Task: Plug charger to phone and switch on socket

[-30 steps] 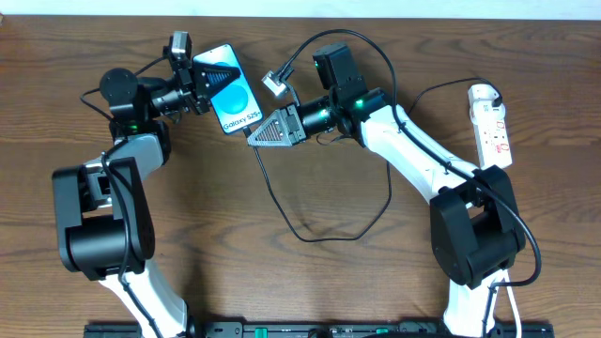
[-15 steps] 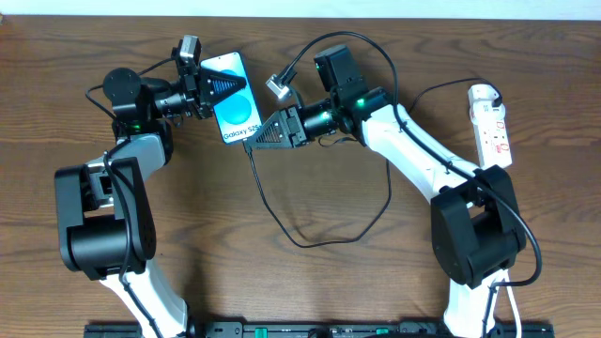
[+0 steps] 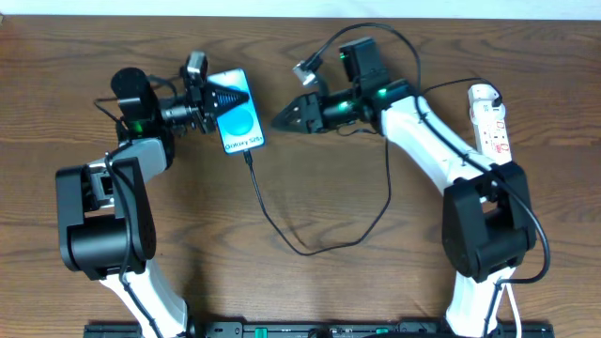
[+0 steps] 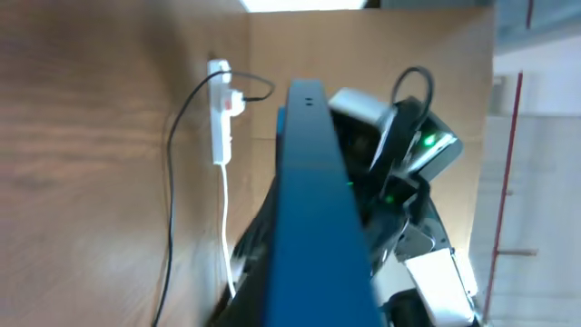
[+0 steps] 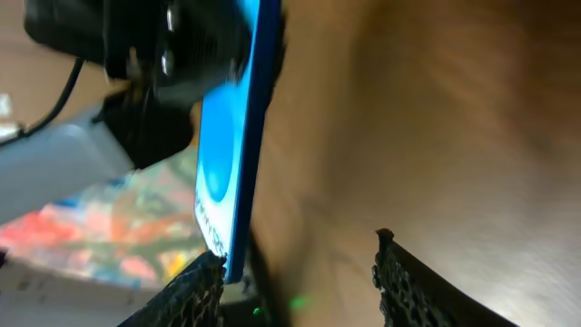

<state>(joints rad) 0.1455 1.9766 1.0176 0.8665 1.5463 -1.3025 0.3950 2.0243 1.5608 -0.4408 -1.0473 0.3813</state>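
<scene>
- Phone [image 3: 242, 127] faces up with its blue screen lit, and the left claw [image 3: 223, 97] is clamped on its far end.
- The phone is lifted off the desk.
- Charger [image 3: 282, 230] meets the phone's near edge with its tip. From there the black cable sags in a wide loop on the desk, nearer the robot than the phone, then climbs away to the right.
- Right claw [image 3: 280, 120] hangs just right of the phone, apart from it. Its fingers [image 5: 204, 282] stand apart with nothing between them.
- Socket [image 3: 493, 127] lies well to the right of the phone, at the desk's far right edge, with a white adapter [image 3: 482, 94] plugged in at its far end.
- The state of the socket's switch is too small to read.
</scene>
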